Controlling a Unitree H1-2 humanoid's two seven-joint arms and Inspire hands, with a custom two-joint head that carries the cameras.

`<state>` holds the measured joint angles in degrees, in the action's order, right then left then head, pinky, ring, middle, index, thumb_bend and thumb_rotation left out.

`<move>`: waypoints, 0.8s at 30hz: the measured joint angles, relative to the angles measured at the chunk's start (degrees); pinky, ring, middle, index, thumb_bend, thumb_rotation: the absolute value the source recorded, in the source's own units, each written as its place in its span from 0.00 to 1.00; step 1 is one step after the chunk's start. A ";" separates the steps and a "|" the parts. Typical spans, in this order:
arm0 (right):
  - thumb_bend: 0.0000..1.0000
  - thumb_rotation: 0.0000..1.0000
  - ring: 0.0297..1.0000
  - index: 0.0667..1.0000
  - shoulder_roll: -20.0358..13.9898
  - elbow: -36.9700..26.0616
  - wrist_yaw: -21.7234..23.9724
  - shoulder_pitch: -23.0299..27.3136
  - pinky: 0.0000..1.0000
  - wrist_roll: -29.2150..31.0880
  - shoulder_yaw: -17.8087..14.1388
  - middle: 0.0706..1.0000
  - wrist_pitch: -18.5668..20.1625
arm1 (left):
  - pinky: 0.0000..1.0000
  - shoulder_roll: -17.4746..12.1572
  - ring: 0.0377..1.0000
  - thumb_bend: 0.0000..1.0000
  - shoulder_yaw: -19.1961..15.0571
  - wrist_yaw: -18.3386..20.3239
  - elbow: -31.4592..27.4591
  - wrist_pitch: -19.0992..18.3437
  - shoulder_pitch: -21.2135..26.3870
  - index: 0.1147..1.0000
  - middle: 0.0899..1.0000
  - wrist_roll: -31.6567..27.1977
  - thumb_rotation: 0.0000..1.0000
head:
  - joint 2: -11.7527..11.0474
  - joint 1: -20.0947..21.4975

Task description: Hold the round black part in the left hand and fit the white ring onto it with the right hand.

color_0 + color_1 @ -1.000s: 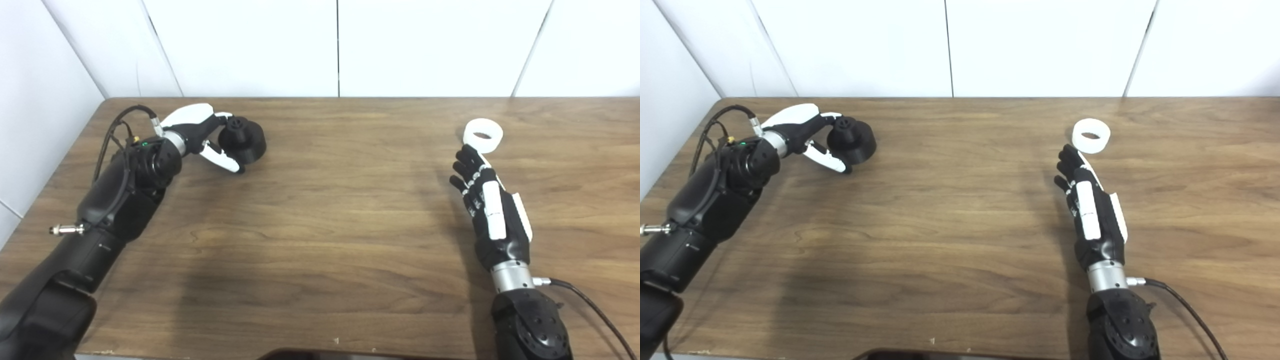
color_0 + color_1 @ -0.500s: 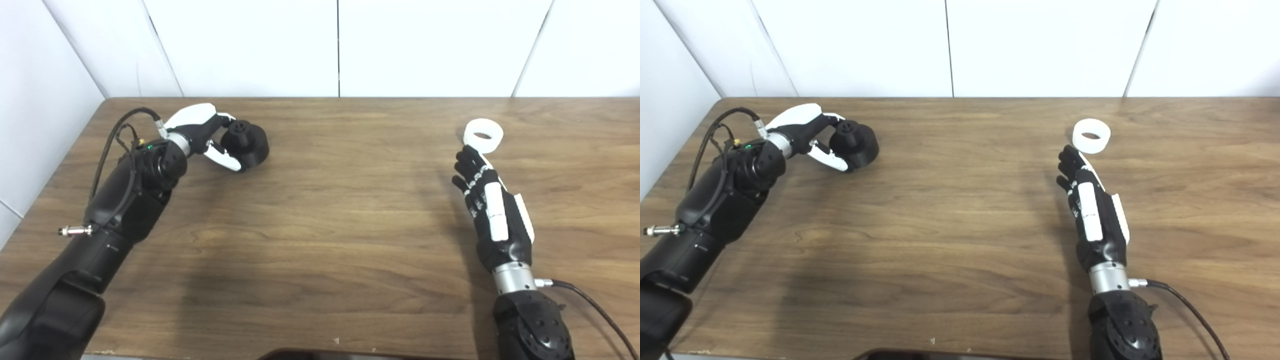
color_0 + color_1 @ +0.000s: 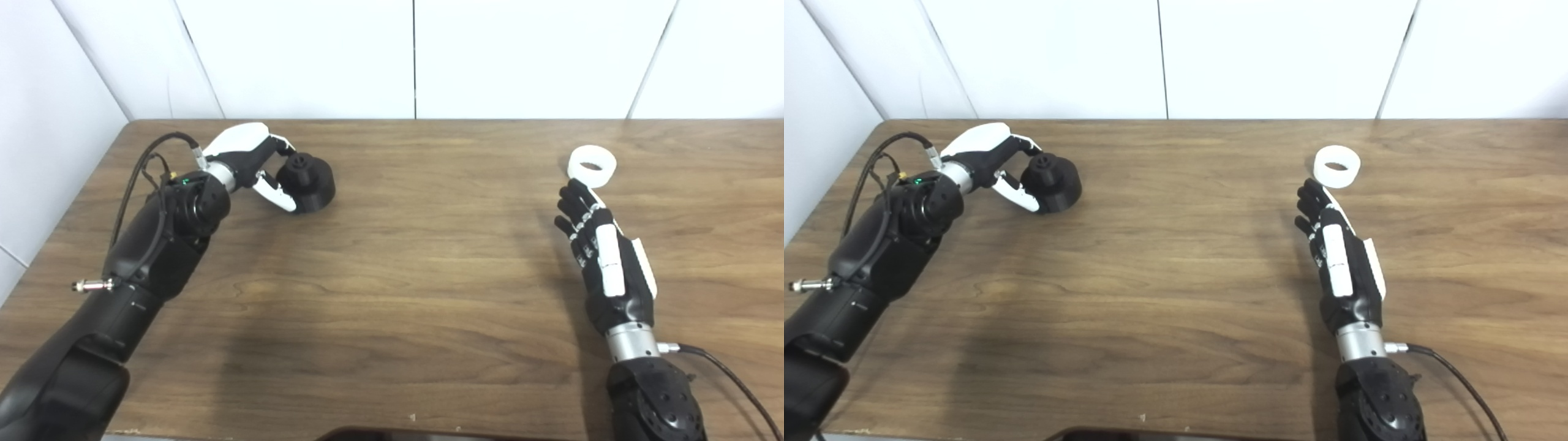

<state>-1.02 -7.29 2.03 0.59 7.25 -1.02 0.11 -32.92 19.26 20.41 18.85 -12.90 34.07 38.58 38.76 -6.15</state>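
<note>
Wooden surface [image 3: 392, 257]: left robot hand [image 3: 257, 168] cupped the round black plastic part [image 3: 306, 190] near its far-left corner for gripping; right robot hand [image 3: 597, 245], fingers spread, waited beside the white plastic ring [image 3: 591, 165].

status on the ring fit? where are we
Early. Done: nothing fitted yet. In hand: the left hand has its fingers around the round black part, which looks to be resting on the table. Left: the white ring lies on the table just beyond the open right hand, ungrasped; it has to be picked up and fitted onto the part.
</note>
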 measured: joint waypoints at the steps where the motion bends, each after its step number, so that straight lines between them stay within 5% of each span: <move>1: 0.57 0.89 0.92 0.87 -0.01 0.00 0.00 0.00 0.90 0.00 0.00 0.89 0.00 | 0.82 0.00 0.91 0.78 0.00 0.00 -0.01 -0.02 0.00 0.66 0.84 0.03 0.23 | -0.09 0.00; 24: 0.57 0.89 0.92 0.88 -0.06 -0.05 -0.02 0.01 0.90 0.03 0.01 0.89 0.06 | 0.81 1.82 0.90 0.79 -1.65 1.84 -14.80 -5.01 -8.49 0.69 0.84 0.46 0.25 | 0.44 0.26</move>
<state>-1.08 -7.34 2.01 0.59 7.28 -1.01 0.17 -31.11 17.61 22.26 4.05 -17.91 25.58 39.04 39.20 -5.89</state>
